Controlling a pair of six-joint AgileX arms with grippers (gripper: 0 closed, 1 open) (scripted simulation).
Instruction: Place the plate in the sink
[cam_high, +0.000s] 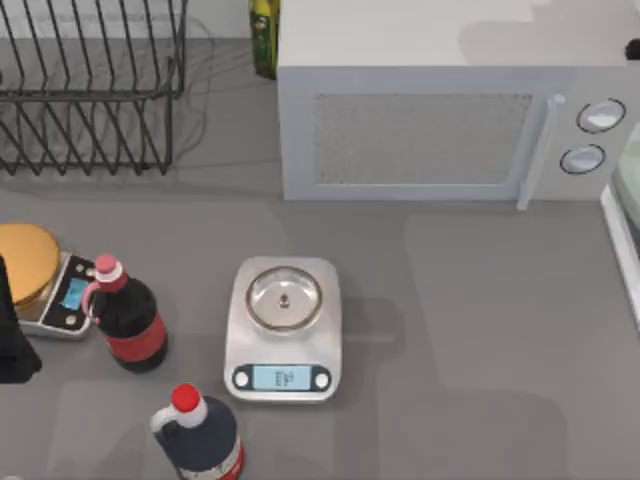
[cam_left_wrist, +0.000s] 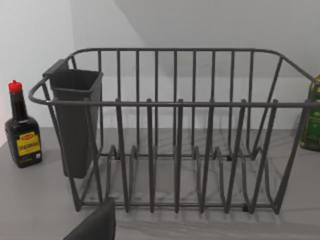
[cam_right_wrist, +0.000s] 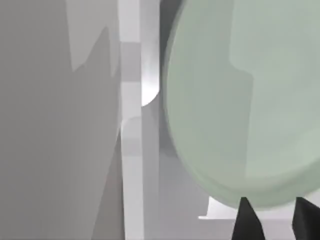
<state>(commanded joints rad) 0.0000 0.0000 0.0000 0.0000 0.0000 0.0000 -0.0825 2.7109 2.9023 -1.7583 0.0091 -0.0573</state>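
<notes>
Plate (cam_right_wrist: 240, 100) over sink (cam_right_wrist: 132, 150), right gripper (cam_right_wrist: 272, 220) fingers apart beside plate's rim.

A grey countertop (cam_high: 470, 330) carries everything, lit evenly with soft shadows. Along its back edge runs a plain white wall (cam_left_wrist: 35, 45). A grey-white microwave (cam_high: 430, 110) stands at the back right, and a dark wire dish rack (cam_high: 90, 90) occupies the back left corner.
</notes>
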